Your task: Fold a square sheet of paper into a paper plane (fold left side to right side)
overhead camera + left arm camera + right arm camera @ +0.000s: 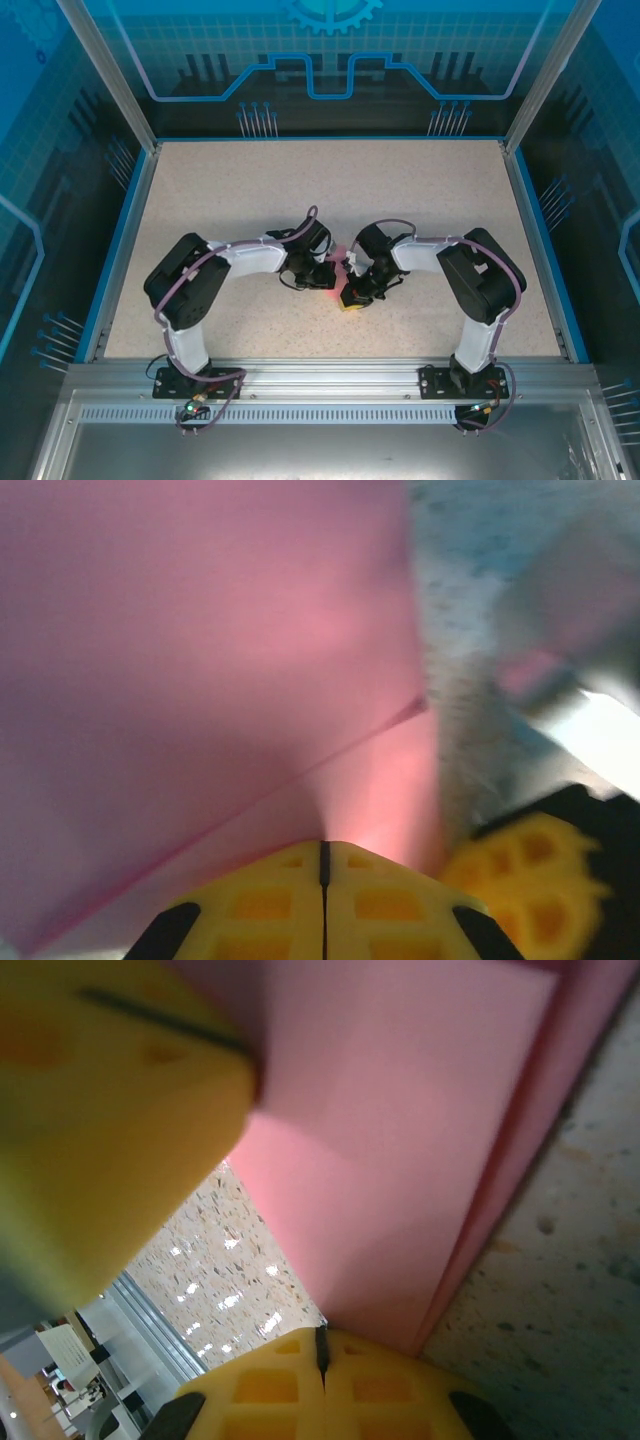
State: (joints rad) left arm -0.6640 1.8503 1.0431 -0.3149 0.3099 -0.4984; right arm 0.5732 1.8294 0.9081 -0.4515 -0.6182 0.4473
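Paper (200,660) sits pinched in left end effector (323,846); likewise right end effector (320,1334).

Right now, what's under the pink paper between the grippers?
Speckled table shows past the edge of the pink paper, and a second pink layer shows beneath the top one. Whatever is under its middle is covered by the paper itself, the left gripper and the right gripper.
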